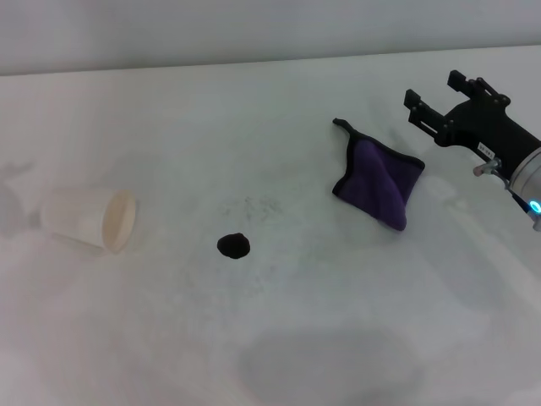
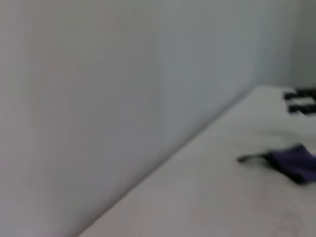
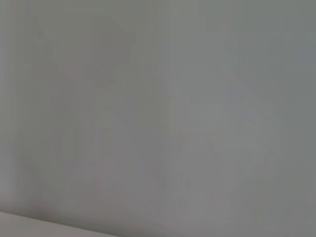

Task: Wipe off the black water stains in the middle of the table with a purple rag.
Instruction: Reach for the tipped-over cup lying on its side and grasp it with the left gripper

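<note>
Your right arm [image 1: 516,161] runs off the head view's edge at three o'clock; the left wrist view smears the purple rag [image 2: 292,162], clipped at three o'clock.

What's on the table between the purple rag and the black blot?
Nothing solid: in the head view, only bare white table with faint grey speckles lies between the purple rag and the black water stains.
</note>
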Available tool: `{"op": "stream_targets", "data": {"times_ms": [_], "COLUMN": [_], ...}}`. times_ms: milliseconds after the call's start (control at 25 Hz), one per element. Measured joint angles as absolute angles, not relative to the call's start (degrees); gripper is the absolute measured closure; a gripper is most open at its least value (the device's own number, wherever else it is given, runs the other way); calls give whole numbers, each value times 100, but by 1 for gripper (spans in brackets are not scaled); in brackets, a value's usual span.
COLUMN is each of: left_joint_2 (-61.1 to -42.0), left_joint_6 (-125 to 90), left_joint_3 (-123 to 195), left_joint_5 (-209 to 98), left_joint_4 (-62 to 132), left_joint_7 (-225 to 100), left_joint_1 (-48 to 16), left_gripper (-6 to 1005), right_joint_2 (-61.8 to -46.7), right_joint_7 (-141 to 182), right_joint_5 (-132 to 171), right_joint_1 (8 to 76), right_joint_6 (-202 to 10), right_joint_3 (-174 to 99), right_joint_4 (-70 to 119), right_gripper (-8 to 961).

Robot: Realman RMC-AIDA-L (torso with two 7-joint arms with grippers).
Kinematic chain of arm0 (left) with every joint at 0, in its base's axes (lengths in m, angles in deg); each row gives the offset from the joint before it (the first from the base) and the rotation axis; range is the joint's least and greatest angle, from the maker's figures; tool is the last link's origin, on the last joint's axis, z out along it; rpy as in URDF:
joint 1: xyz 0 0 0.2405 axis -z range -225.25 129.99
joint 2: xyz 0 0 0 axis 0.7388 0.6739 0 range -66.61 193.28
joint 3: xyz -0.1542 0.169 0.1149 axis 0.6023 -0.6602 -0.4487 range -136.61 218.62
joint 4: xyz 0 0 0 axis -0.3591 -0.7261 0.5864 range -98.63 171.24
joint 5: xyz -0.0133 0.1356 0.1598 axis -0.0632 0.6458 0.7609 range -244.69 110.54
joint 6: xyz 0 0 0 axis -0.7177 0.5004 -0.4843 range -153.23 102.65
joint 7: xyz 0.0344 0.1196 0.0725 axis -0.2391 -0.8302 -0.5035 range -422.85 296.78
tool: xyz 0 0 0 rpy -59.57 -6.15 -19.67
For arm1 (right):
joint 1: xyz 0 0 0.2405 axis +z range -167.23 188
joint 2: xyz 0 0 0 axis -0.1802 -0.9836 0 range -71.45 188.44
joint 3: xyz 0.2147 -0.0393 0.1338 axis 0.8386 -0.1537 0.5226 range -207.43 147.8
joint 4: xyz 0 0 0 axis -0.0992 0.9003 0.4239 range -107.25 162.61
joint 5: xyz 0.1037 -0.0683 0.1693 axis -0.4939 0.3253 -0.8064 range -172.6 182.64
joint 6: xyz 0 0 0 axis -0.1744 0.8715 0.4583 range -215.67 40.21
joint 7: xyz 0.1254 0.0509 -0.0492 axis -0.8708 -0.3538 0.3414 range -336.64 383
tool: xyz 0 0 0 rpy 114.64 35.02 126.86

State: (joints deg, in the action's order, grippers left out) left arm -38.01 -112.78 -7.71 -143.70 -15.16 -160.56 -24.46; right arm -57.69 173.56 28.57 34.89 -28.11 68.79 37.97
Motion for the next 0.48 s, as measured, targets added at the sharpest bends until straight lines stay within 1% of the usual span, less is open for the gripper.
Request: {"op": "stream_targets", "data": {"times_ms": [120, 160, 200, 320, 480], "left_joint_2": [-3858, -3938, -3938, -4036, -4177], "left_joint_6": [-11498, -11634, -11634, -11834, -12345], "left_joint_3": [-613, -602, -602, -629, -645], "left_joint_5": [-13989, -13513, -13513, -12843, -11794], "left_joint_4": [-1746, -1973, -1973, -2126, -2180], "left_joint_7": [-16055, -16052, -16052, -16050, -16059], "left_joint_1": [-2338, -2143, -2143, -1813, -1214], "left_gripper": [121, 121, 121, 121, 121], "right_joint_2": [-5769, -5770, -5769, -5769, -5769], "right_joint_7": [17356, 17357, 17357, 17356, 17357], "right_joint_5": [2849, 2841, 2834, 2826, 2841], "right_joint_1": [3488, 3473, 3460, 3420, 3394], "right_joint_6": [-2776, -2755, -2728, -2641, -2599], "right_joint_3": [6826, 6807, 6795, 6788, 6787], "right_joint_4": [3797, 3797, 3797, 3797, 3797], "right_gripper": [137, 137, 137, 137, 137]}}
